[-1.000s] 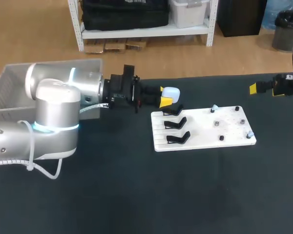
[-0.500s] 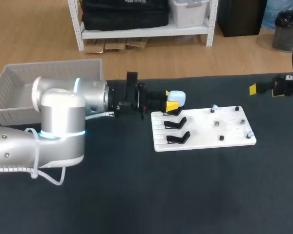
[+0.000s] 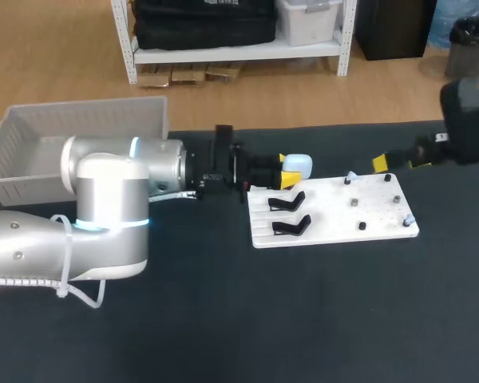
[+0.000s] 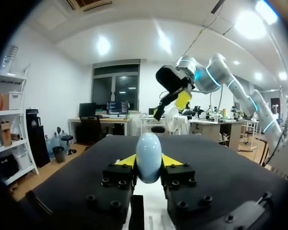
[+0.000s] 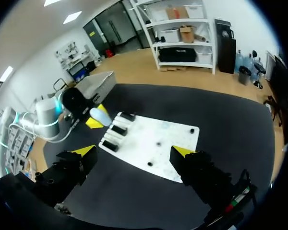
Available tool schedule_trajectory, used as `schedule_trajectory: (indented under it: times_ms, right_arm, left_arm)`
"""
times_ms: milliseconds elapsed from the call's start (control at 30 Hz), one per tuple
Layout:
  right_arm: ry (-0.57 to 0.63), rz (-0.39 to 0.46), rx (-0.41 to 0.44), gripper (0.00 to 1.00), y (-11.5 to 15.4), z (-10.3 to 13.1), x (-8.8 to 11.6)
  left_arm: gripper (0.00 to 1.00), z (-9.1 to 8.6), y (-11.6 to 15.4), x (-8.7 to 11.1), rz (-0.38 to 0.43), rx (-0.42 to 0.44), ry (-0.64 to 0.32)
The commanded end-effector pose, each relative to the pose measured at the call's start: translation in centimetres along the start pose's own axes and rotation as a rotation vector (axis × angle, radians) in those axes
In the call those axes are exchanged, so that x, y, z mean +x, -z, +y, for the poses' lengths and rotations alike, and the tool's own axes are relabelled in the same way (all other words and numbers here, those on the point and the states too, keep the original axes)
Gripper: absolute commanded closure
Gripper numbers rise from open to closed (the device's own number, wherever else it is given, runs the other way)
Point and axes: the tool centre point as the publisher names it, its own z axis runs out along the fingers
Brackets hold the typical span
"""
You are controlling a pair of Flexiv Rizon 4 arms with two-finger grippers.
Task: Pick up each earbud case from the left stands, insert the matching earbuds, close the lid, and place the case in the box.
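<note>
Gripping blue earbud case (image 3: 299, 165) with my left gripper (image 3: 288, 171), right gripper (image 5: 135, 152) spread wide, holding nothing, box (image 3: 80, 116) at nine o'clock.

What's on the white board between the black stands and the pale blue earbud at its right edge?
In the head view, between the stands and the earbud, only a few small dark pegs and a second pale blue earbud on otherwise bare white board.

You will find no text, label, number or sign that can be read on the table (image 3: 303, 319), the white board (image 3: 335, 211) or the pale blue case (image 3: 297, 166).
</note>
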Motion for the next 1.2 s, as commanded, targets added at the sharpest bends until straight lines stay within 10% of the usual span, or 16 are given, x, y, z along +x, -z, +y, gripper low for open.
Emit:
schedule_trajectory:
  times_ms: [33, 1200]
  right_arm:
    - [0.008, 0.033, 0.007, 0.00, -0.7, 1.5, -0.2]
    - [-0.014, 0.144, -0.002, 0.00, -7.8, 5.3, -0.5]
  left_arm:
    - [1.00, 0.3, -0.6, 0.4, -0.008, 0.012, 0.004]
    - [1.00, 0.0, -2.0, 0.9, -0.055, 0.015, 0.010]
